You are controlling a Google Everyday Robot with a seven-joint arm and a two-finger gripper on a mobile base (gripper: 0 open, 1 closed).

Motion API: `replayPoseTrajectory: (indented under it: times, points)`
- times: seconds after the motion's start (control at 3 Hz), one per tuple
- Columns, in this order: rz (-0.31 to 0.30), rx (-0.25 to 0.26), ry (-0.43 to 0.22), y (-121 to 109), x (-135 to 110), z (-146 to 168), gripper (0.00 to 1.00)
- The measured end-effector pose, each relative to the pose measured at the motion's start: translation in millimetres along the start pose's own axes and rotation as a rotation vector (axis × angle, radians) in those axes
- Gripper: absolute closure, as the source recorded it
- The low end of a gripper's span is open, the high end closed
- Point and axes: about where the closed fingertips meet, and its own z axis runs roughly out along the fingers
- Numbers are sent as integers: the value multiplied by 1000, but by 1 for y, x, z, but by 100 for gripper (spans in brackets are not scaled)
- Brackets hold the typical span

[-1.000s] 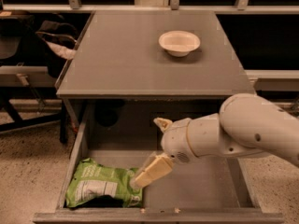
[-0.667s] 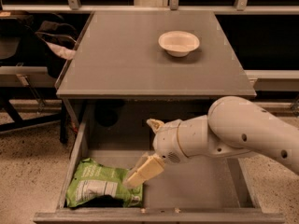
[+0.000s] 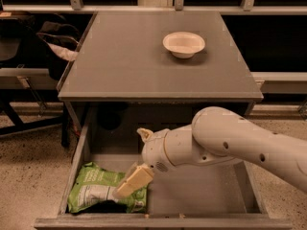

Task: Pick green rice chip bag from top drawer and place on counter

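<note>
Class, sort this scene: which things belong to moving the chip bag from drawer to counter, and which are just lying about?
Job: crumpled light-green foil chip bag; wide shallow grey top drawer; flat grey counter; end effector, in the drawer at the bag.
Idle: round white bowl on the counter.
</note>
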Motion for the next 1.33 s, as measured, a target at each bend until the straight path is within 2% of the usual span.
replayPoseTrajectory:
  times: [0.67, 1.0, 1.33]
  points:
    - [12, -11, 23, 0, 10, 33, 0]
    - [13, -13, 23, 1, 10, 33, 0]
    - [33, 27, 23, 0, 17, 33, 0]
